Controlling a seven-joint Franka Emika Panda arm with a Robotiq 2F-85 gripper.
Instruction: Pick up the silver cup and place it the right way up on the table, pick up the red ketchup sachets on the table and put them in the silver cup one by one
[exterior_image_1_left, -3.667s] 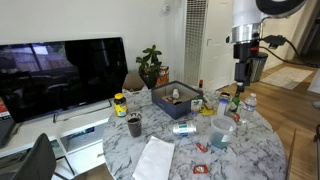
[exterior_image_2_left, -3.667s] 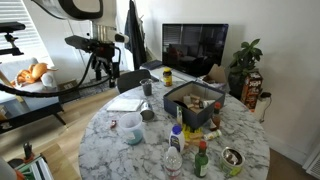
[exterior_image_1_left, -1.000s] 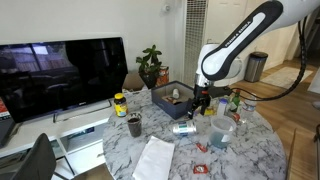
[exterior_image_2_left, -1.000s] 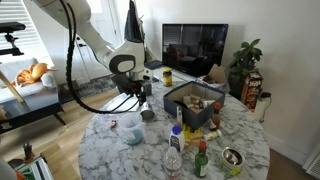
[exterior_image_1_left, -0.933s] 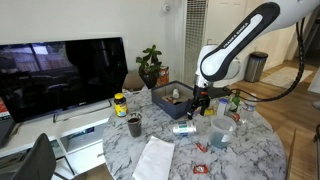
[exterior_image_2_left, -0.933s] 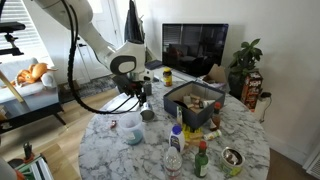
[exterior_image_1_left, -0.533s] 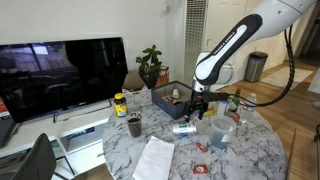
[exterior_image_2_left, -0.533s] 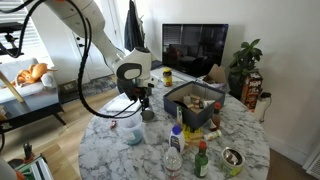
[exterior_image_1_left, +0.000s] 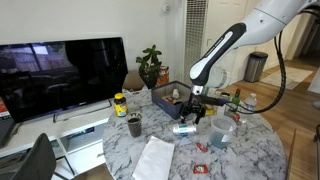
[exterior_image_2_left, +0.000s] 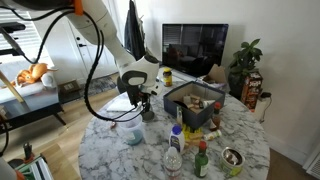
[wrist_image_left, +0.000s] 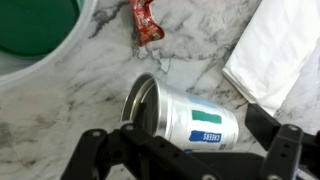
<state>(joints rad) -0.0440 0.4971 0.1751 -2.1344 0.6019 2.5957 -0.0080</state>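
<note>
Marbled table (wrist_image_left: 200, 40) bears the silver cup (wrist_image_left: 185, 118) sideways beneath wide-open jaws, television (exterior_image_1_left: 60, 75) behind.

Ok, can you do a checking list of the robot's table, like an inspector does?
Surface: round white-and-grey marbled table, crowded.
Job's things: small shiny silver metal cup lying on its side, not yet upright; flat red ketchup sachet near its mouth, another red sachet near the table's edge.
Clutter: white paper sheet, clear plastic cup with green inside, dark cup, dark box, bottles.
Gripper: black gripper open, close over the lying cup.
Cables: black cable hanging in a loop.
Surroundings: black television, potted plant.
</note>
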